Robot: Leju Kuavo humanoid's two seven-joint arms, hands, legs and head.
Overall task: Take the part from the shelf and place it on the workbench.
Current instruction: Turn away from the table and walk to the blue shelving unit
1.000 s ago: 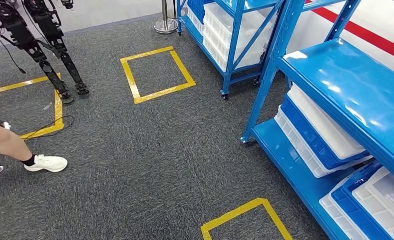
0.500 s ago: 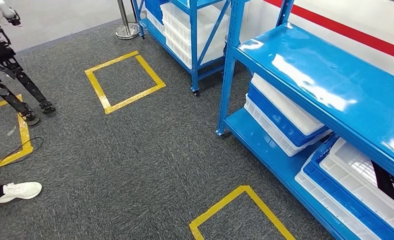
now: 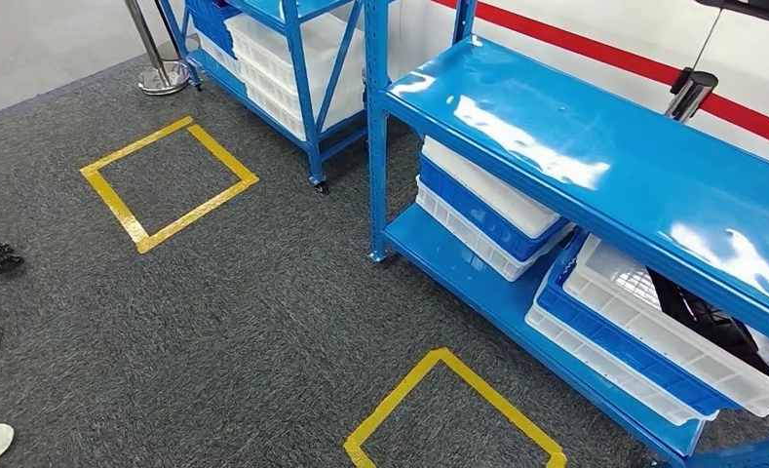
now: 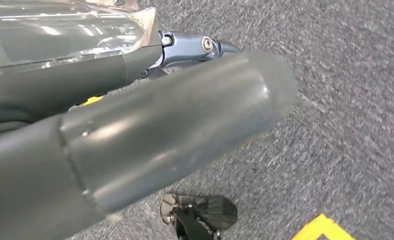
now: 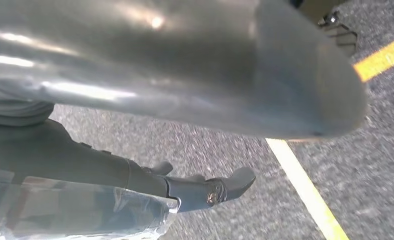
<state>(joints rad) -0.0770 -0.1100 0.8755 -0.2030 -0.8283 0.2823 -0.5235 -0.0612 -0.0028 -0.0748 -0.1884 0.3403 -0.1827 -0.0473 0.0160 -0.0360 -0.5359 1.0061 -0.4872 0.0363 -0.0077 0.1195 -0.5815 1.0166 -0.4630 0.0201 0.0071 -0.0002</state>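
Grey carpet (image 3: 263, 322) lay under everything, marked with yellow tape squares (image 3: 166, 185) that I took for standing spots before the racks. Blue steel shelving (image 3: 595, 166) ran along the white wall, its glossy top board bare, with a barrier post standing behind the back edge. On the lower board sat stacked blue-and-white plastic bins (image 3: 478, 200), slid in lengthwise, I judged, so they could be drawn out from the front. The nearest bin (image 3: 643, 336) jutted a little past the shelf edge, and inside it lay a black part (image 3: 702, 317), half hidden beneath the upper board; that looked like the piece I was meant to fetch. No workbench lay ahead of me.

Both my arms hung at my sides, wrist cameras looking down at the carpet. My left hand (image 4: 135, 130) was holding nothing, its thumb and darker fingers stretched out apart. My right hand (image 5: 185, 75) was likewise slack and unloaded, fingers extended. I reckoned the reach into the bin was still to come.
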